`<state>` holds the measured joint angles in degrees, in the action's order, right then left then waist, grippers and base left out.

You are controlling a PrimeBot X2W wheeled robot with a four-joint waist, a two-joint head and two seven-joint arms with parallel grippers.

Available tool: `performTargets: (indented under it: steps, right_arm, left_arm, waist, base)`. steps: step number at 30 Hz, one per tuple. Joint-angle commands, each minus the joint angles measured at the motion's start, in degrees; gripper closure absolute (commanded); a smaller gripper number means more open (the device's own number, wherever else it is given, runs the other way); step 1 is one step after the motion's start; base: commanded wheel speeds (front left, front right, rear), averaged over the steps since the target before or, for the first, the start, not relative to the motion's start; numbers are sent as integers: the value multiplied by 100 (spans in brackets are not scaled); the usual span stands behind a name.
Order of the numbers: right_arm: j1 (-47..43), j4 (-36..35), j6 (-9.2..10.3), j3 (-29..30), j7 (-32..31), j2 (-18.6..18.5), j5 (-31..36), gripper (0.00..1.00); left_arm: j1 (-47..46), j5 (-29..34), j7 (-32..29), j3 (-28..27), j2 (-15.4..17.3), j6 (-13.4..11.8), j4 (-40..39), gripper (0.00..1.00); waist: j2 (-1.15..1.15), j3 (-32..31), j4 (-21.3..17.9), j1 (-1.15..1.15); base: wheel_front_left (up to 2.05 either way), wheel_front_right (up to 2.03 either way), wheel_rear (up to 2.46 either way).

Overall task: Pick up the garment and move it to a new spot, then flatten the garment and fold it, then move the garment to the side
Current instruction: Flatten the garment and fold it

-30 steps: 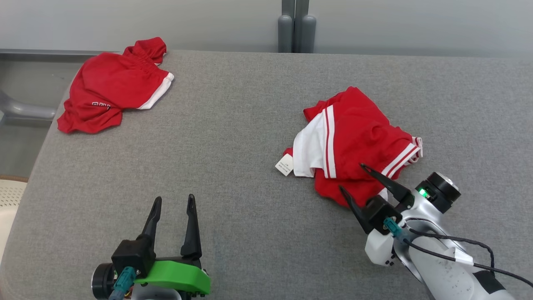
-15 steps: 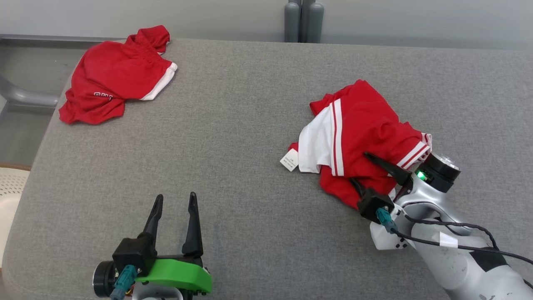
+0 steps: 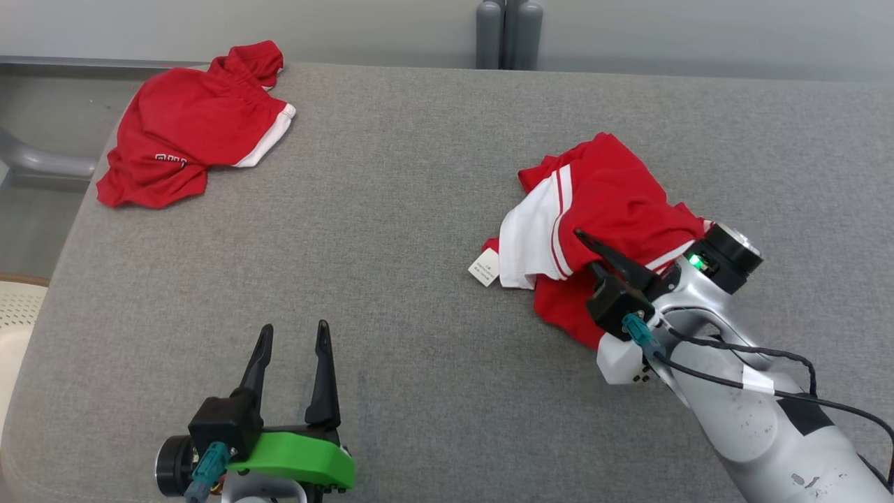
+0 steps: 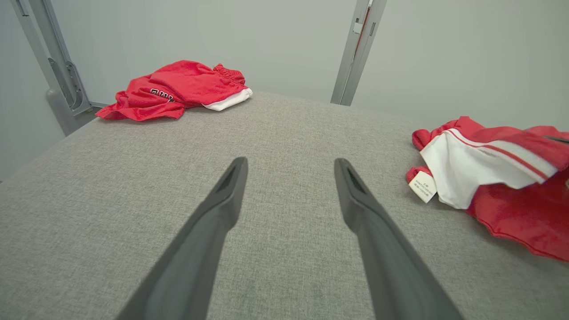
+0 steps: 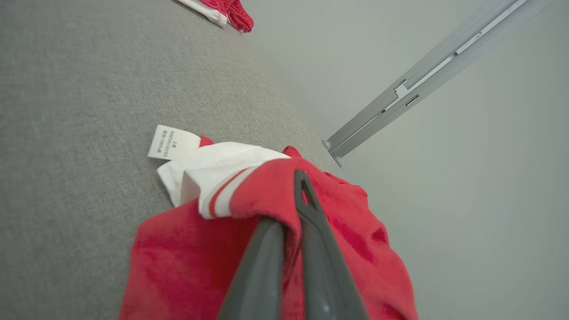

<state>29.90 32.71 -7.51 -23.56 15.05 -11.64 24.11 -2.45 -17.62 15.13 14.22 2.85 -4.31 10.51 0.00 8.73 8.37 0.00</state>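
Garment point(image 3: 618, 188) within right gripper point(image 3: 587, 244) (a red fold)

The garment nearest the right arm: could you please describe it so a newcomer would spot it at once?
On the grey table, look at the robot's right side. A crumpled red garment lies there, the right hand shut on it. Unlike the other garment at the far left, it shows a white label.

Robot test lab: grey cloth-covered table point(image 3: 419, 279), bare pale wall point(image 3: 698, 28), metal frame post point(image 3: 506, 31) behind.
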Motion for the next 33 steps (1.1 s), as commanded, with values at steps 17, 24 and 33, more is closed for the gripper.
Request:
performTargets:
  steps: [17,24,33]
  right_arm:
    - [1659,684,5,1314,-269,-883,-506,100]
    - [2536,1755,6,1906,-581,-1528,-409,100]
    - [2679,2297,6,2667,-529,-2118,-113,62]
  left_arm:
    - [-292,79,3,62,8,91,-67,0]
    - [-523,167,3,136,8,122,-144,0]
    - [-662,255,3,207,8,115,-174,0]
  waist:
    - [0,386,19,0]
    - [0,802,206,0]
    - [0,1083,249,0]
  base:
    - [0,0,0]
    - [0,0,0]
    - [0,0,0]
